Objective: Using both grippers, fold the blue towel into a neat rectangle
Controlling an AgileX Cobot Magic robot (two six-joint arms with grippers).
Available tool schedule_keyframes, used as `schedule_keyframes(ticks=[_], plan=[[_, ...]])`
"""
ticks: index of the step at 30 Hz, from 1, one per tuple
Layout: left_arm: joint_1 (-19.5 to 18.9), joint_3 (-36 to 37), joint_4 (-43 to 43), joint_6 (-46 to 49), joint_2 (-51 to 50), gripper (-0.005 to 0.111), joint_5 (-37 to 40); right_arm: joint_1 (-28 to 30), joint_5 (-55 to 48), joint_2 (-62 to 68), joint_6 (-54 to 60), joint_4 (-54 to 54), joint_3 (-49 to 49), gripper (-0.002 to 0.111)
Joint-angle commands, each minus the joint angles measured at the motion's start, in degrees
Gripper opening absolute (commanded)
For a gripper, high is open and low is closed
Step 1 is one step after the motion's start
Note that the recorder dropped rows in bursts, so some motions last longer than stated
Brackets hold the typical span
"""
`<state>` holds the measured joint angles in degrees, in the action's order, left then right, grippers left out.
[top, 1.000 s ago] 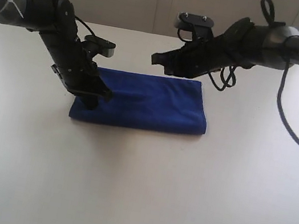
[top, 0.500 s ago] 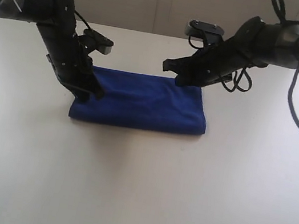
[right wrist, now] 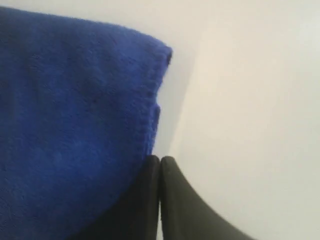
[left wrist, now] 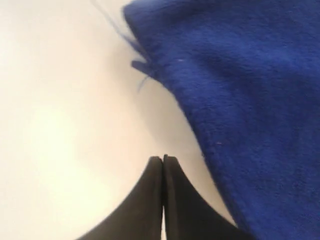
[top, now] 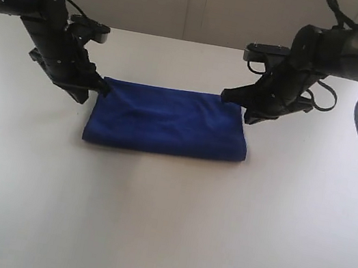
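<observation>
Judging by the blue towel, which lies flat near the middle of the table as a fairly tidy doubled rectangle, the step in hand looks like a last check of the far edge. The left end effector sits at the far left corner and the right end effector at the far right one. Both have their jaws pressed together and hold nothing. Each tip is just beside the hem, though the blurred wrist views do not settle whether either touches it. To finish well, both should lift straight up and away so that no nap or the loose thread snags. If another fold is wanted, both should first part their jaws and pinch all the layers evenly.
</observation>
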<state>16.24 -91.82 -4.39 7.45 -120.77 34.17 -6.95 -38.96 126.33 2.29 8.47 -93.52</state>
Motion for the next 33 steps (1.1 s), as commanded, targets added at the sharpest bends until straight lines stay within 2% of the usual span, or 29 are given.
schedule_keyframes(ticks=[1,9,13,23,26,33], plan=[[-1.56,-0.18,-0.06,-3.82,-0.17,0.000,0.59,0.29,-3.45,0.55,-1.63,-1.70,0.29,0.000],[-1.55,-0.18,-4.11,-3.61,-2.71,0.000,1.98,0.18,-12.83,1.02,-4.21,-3.96,0.29,0.000],[-1.55,-0.18,-4.11,-3.61,-2.71,0.000,1.62,0.05,-16.48,1.02,-0.97,0.78,0.29,0.000],[-1.55,-0.18,-4.11,-3.44,-2.71,0.000,1.41,0.05,-22.06,1.02,2.77,2.46,0.29,0.000],[-1.55,-0.18,-4.11,-3.44,-2.71,0.000,1.41,0.05,-22.20,1.02,5.60,6.47,0.29,0.000],[-1.55,-0.18,-4.11,-3.44,-2.71,0.000,1.41,0.05,-22.79,1.02,6.95,6.97,0.29,0.000]])
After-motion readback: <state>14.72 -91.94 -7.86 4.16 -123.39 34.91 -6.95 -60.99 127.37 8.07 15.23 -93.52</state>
